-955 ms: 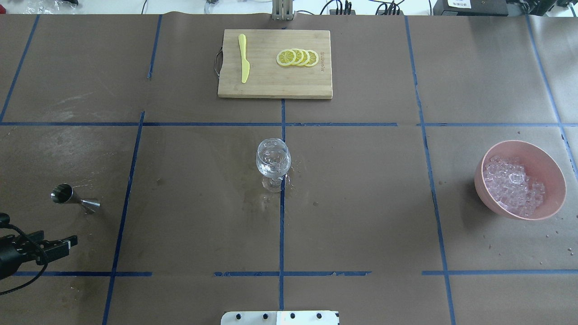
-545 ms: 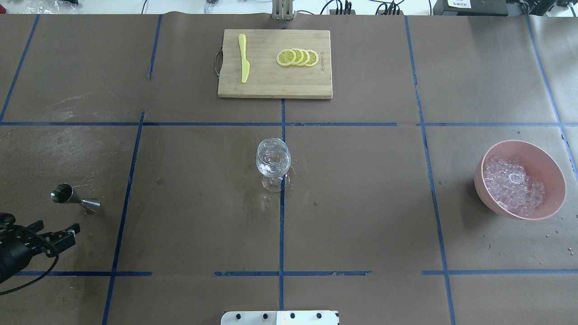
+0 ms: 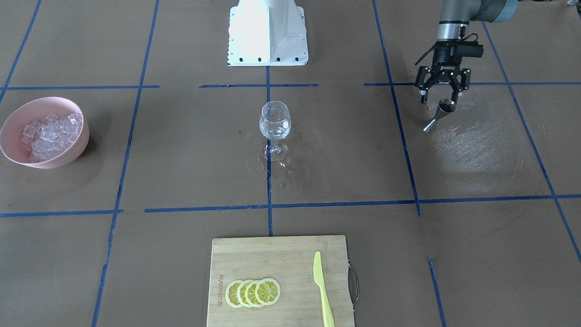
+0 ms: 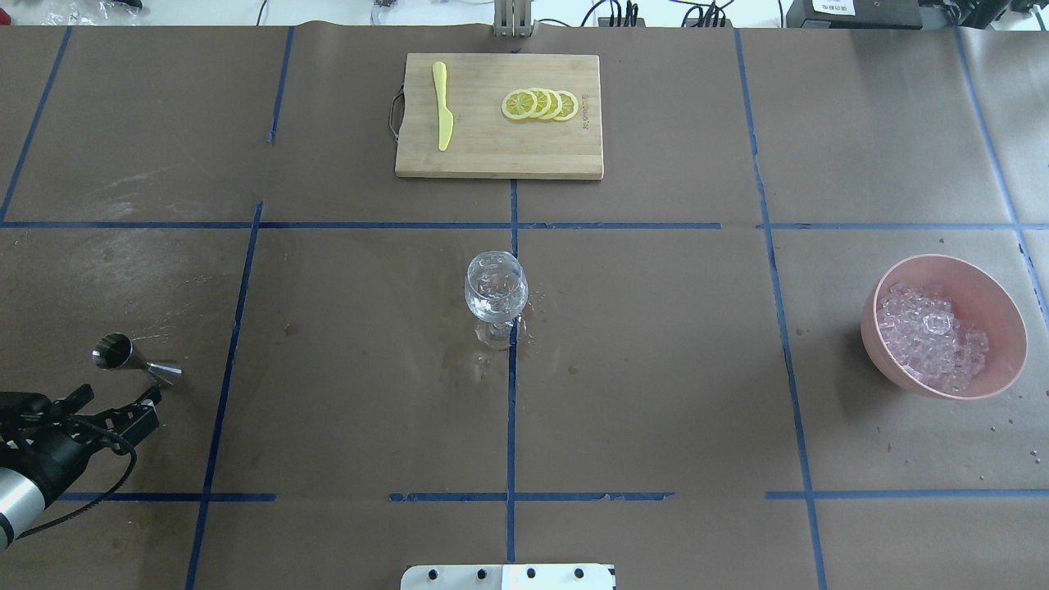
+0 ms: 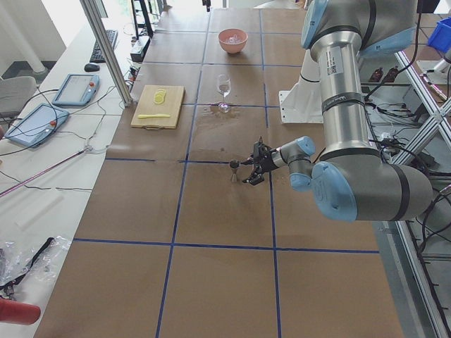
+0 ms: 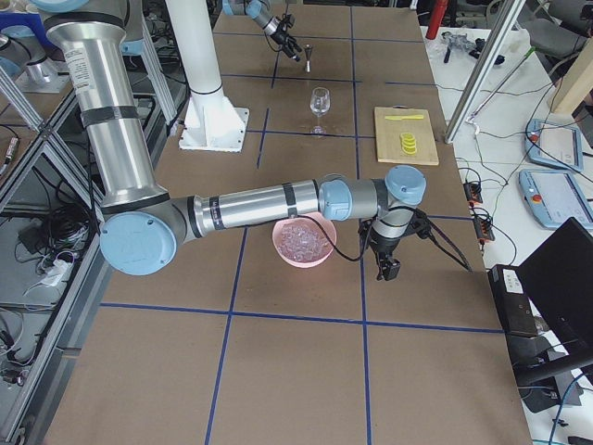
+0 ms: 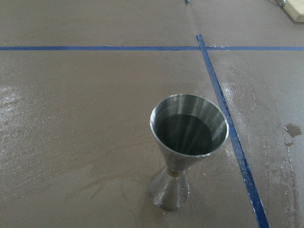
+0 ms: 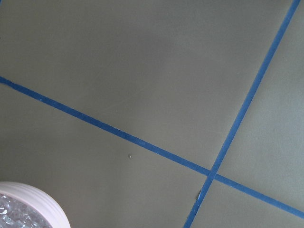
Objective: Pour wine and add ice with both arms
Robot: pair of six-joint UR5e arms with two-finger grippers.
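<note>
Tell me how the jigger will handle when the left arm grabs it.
The jigger is rigid polished steel, probably slick. Its narrow waist and small foot suggest it tips easily, and the wine inside would likely spill if tilted.

A glass (image 4: 496, 287) stands in the middle of the table (image 4: 656, 369). Behind it, farther from the robot, lies a cutting board (image 4: 492, 152), with a knife (image 4: 442, 106) on its left part and lemon slices (image 4: 541, 104) on its right. Well to the right of the glass, a bowl (image 4: 987, 287) holds ice (image 4: 930, 332). Well to its left, a jigger (image 4: 135, 360) holds wine (image 7: 185, 135).
</note>
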